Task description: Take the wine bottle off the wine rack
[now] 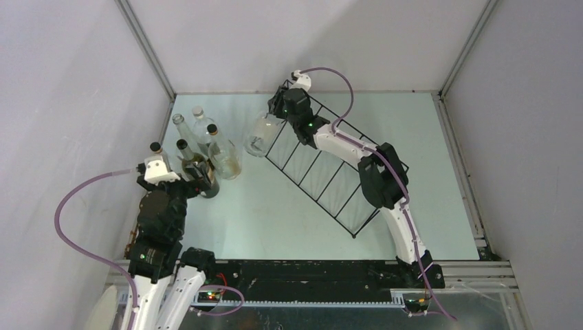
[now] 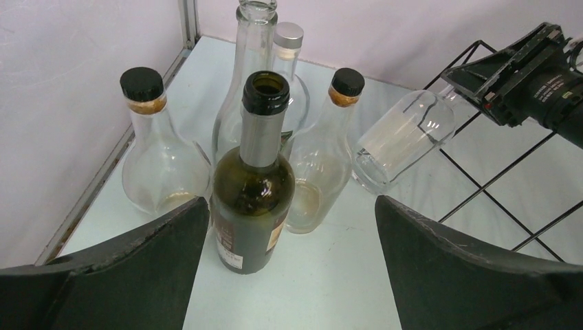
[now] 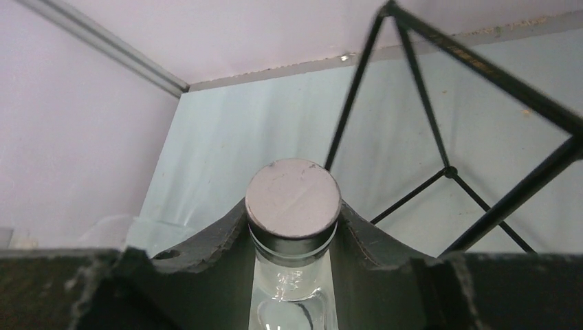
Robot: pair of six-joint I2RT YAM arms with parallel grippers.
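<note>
The clear wine bottle (image 1: pixel 259 135) is tilting out of the wine rack (image 1: pixel 330 172) at its far end, and the right gripper (image 3: pixel 293 237) is clamping its neck below the grey cap (image 3: pixel 293 196). Meanwhile the left gripper (image 2: pixel 290 206) is hovering wide apart in front of a green bottle (image 2: pixel 252 199).

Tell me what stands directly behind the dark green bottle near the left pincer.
A tall clear uncapped bottle and, further back, a clear bottle with a silver cap. The dark green bottle covers their lower parts and bases.

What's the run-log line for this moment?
right gripper: shut on clear bottle neck | bottle: tilted, at wine rack far end | left gripper: open, by five standing bottles
</note>
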